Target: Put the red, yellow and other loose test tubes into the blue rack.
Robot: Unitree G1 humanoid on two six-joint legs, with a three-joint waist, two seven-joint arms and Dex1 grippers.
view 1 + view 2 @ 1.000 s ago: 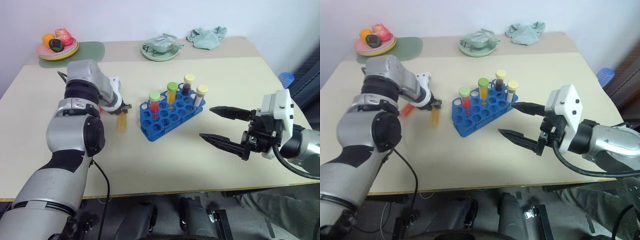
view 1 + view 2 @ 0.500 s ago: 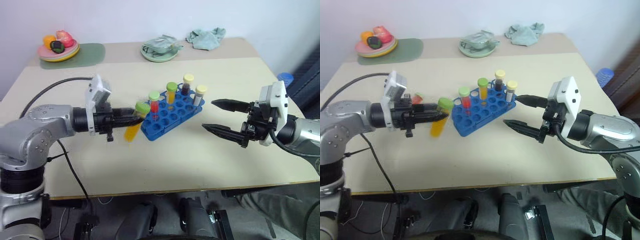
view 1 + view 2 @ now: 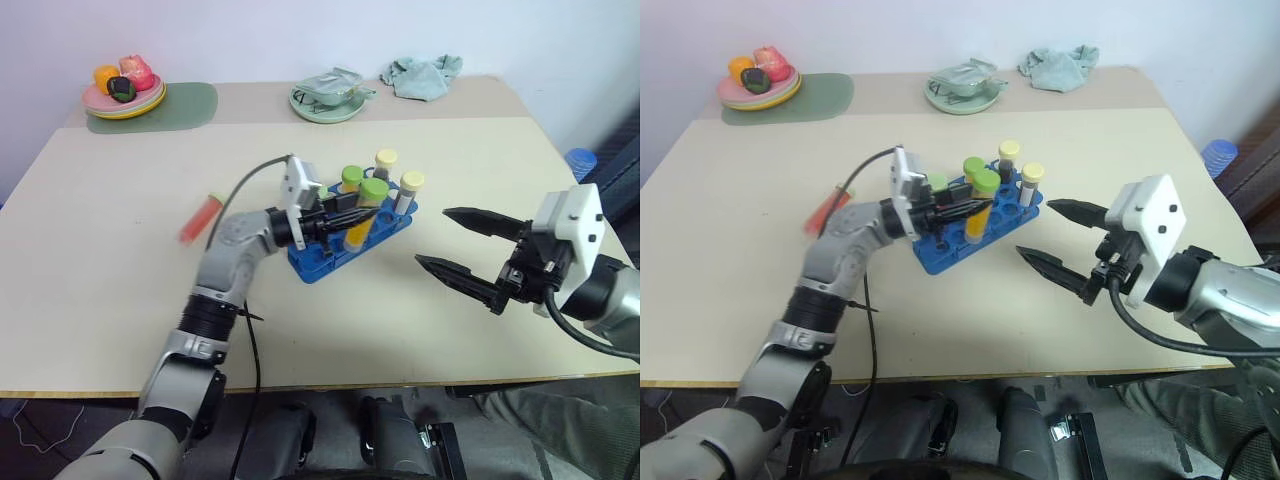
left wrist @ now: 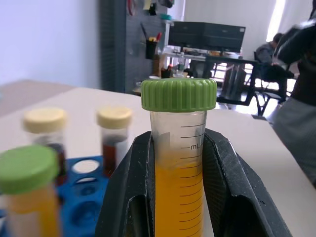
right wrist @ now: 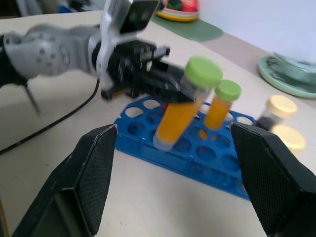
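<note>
Standing near the middle of the beige table (image 3: 120,250), the blue rack (image 3: 335,250) has bare tabletop all round it, widest on the robot's left and toward the near edge. Along the far edge sit a plate of fruit (image 3: 125,95) on a green mat (image 3: 190,103), a pale green dish (image 3: 327,98) and a crumpled cloth (image 3: 422,76), all well apart from the rack.

A clear tube of orange-yellow liquid with a green screw cap (image 4: 178,94) is clamped between the two black fingers of the left gripper (image 3: 355,214), which grip it just under the cap, on the printed scale. It hangs tilted over the rack's near rows, cap toward the far side, its bottom end close above the holes; whether it touches the rack cannot be told.

Already upright in the rack's far rows are another green-capped orange tube (image 3: 351,178) and two dark tubes with pale yellow caps (image 3: 386,160) (image 3: 411,183). A red tube (image 3: 200,217) lies loose on the table, on the robot's left, well away from the rack.

On the rack's right side the right gripper (image 3: 452,240) hovers with its fingers spread wide and nothing between them, pointing toward the rack without touching it.
</note>
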